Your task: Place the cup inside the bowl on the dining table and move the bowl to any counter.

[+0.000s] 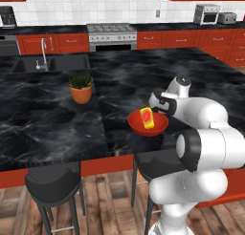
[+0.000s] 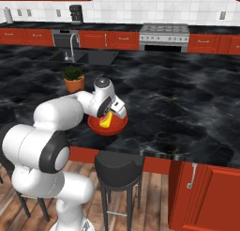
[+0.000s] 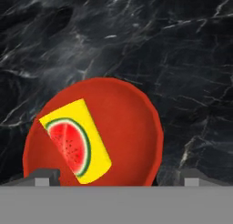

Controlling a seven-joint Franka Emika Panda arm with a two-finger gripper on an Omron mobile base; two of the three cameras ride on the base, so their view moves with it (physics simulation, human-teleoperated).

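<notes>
The small yellow cup with a red watermelon patch [image 3: 75,140] lies tilted inside the wide, shallow, glossy red-orange bowl [image 3: 132,127], lower left of the hand view, so the first half of the task looks done. The two-finger gripper [image 3: 116,175] hangs just above the bowl with its jaws spread wide, holding nothing; its dark tips flank the bowl's near rim at the bottom of that view. Judged next step: take the bowl by its rim, lift without tipping the cup out, and carry it to the long narrow black marble counter over red drawers [image 1: 158,27] along the top of the left base view. The bowl sits near the front edge of the black, white-veined marble dining table [image 1: 48,119], centre of that view. An orange plant pot [image 1: 81,92] stands well apart, up and left; black stools [image 1: 52,184] stand below.
</notes>
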